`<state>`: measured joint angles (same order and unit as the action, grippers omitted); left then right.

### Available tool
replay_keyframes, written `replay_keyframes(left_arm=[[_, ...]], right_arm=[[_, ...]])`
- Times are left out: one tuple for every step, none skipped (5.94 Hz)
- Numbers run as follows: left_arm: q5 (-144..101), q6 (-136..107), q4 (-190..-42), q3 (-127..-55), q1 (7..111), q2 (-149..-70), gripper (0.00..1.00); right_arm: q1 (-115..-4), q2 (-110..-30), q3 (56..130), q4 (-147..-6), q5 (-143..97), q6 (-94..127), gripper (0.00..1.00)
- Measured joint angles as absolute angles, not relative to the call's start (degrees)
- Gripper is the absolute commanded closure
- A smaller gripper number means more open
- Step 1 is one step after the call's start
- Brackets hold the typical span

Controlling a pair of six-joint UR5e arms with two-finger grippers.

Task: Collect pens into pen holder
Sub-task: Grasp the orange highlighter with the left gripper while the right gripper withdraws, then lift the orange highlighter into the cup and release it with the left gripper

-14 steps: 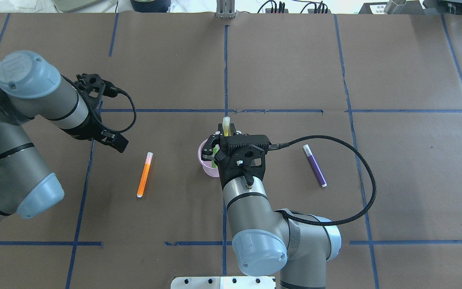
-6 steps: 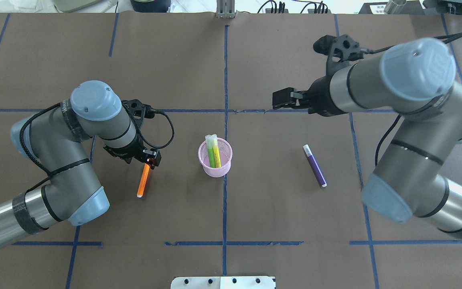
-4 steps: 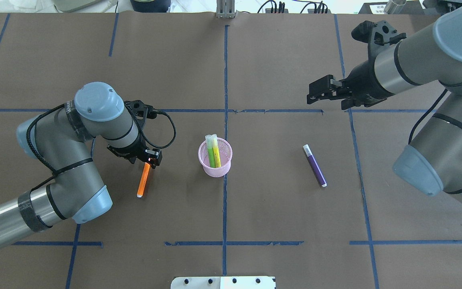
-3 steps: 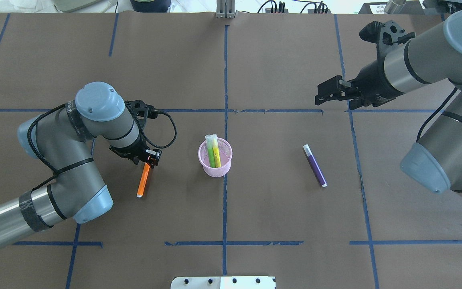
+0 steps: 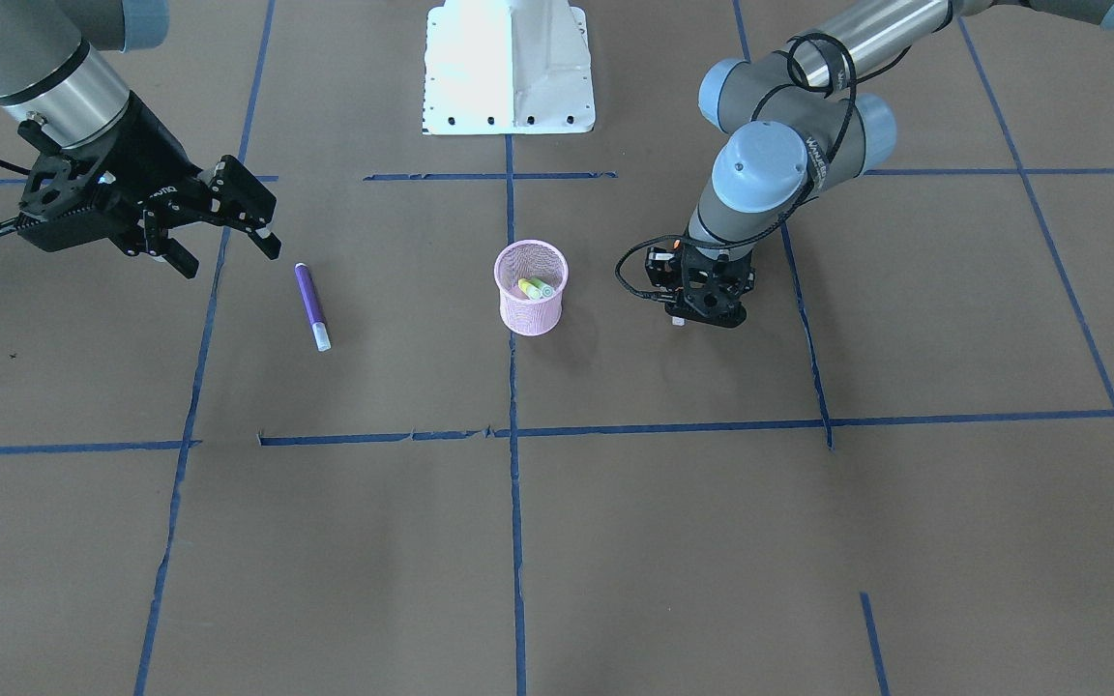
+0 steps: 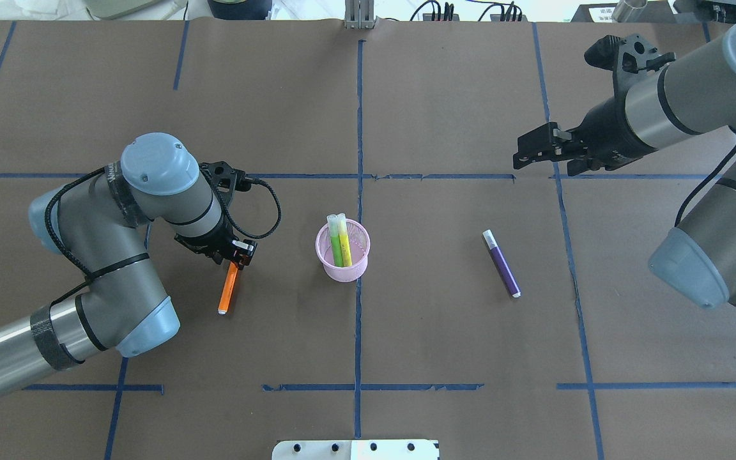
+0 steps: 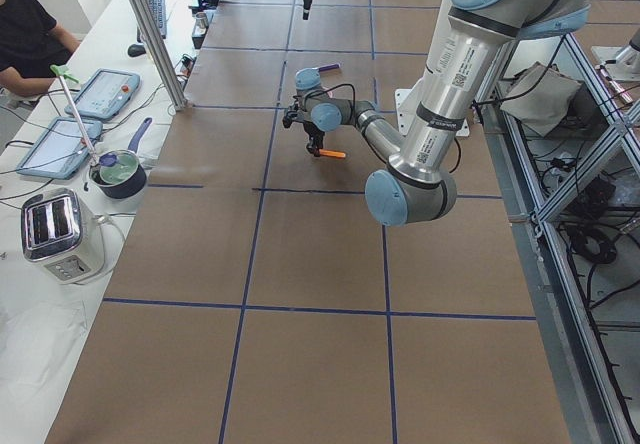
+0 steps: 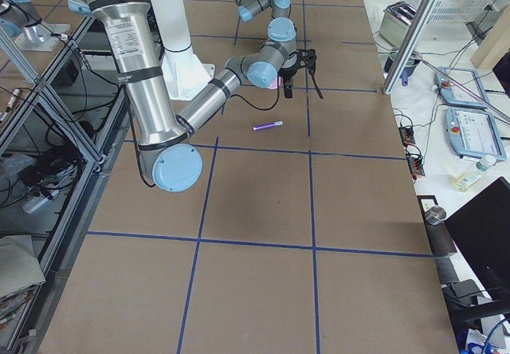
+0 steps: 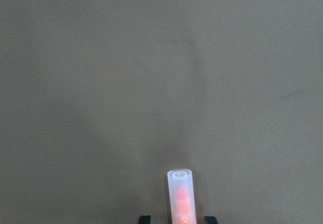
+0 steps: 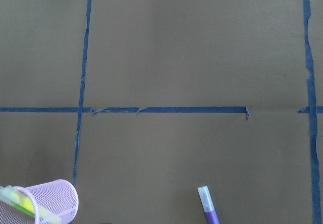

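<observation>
The pink mesh pen holder (image 6: 343, 267) stands at the table's middle with a green pen (image 6: 336, 248) and a yellowish pen (image 6: 345, 243) in it; it also shows in the front view (image 5: 530, 311). An orange pen (image 6: 229, 291) lies flat to its left. My left gripper (image 6: 240, 254) is down over that pen's cap end. In the left wrist view the pale cap (image 9: 180, 196) sits between the two fingertips with small gaps on both sides. A purple pen (image 6: 503, 267) lies to the holder's right. My right gripper (image 6: 544, 165) is open and empty, raised beyond the purple pen.
Blue tape lines cross the brown table cover. The white robot base plate (image 5: 509, 77) is at the near edge. A side bench along the far edge holds a toaster (image 7: 60, 234) and a pot (image 7: 118, 172), with a person (image 7: 30, 34) seated there.
My right arm left the yellowish pen in the holder and swung away to the far right. My left arm came in and lowered over the orange pen's cap end, and the pen still lies flat.
</observation>
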<state>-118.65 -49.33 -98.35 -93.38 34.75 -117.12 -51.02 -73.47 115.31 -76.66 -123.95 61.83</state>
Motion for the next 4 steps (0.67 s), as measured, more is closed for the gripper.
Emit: replay_keyframes(left_arm=[[-118.7,-49.3,-98.3,-93.4,34.6,-117.1,0.85],[-118.7,-49.2,-98.4,-93.5,34.5,-116.9,0.96],[-118.7,-49.1,-98.3,-93.8,34.5,-116.7,1.00],[-118.7,-49.0,-98.3,-94.6,34.5,-116.8,1.00]], right_arm=[[-51.0,-73.7,115.3,-76.7,-124.0,61.8,0.01],[-51.1,-74.0,115.3,-76.7,-124.3,61.8,0.01],[-51.5,-74.8,115.3,-76.7,-125.0,61.3,0.01],[-52.4,-75.9,115.2,-76.7,-126.0,59.8,0.01]])
